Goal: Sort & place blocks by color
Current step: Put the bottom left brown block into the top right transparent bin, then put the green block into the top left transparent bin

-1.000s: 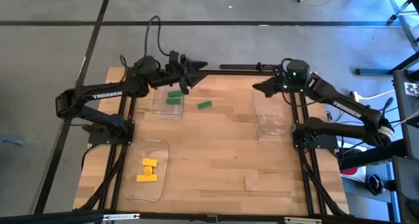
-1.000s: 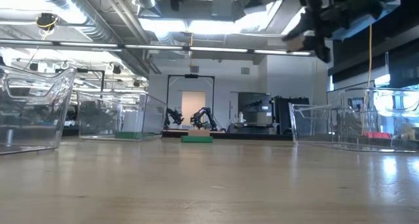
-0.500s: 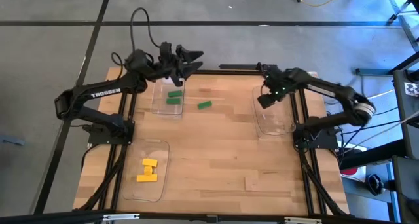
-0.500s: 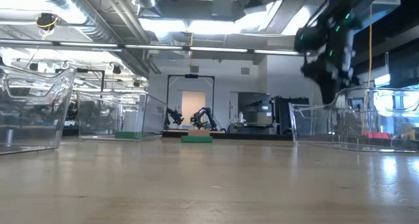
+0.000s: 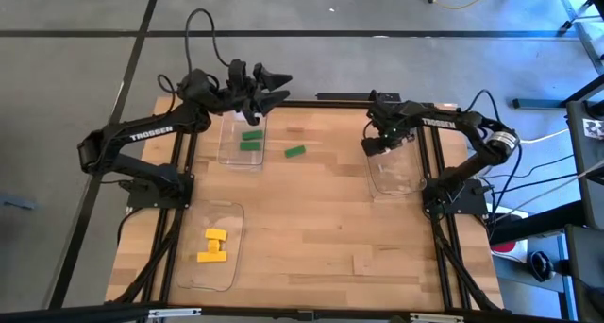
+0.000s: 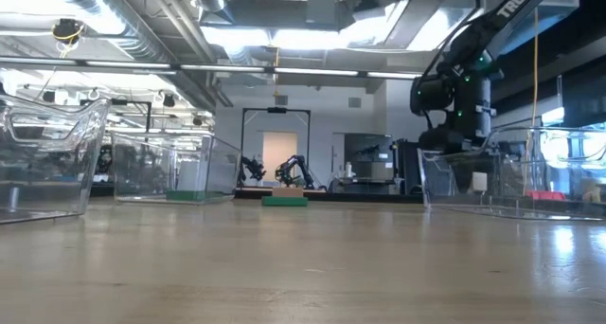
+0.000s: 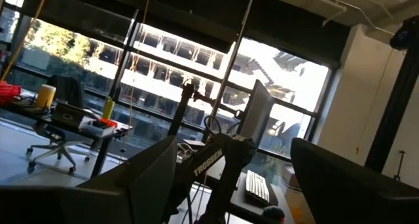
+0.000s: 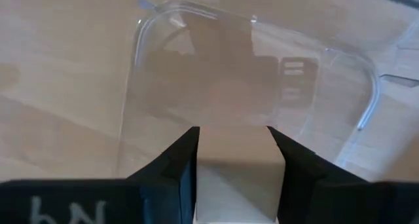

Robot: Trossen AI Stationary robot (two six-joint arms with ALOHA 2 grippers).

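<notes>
Yellow blocks lie in the near-left tray. Two green blocks sit in the far-left tray, under my left pincer, which hangs wide open and empty at the tabletop's far edge. A third green block lies loose just beside that tray. My right pincer grips a tan cube over the right tray; the wrist and low views show it clamped.
</notes>
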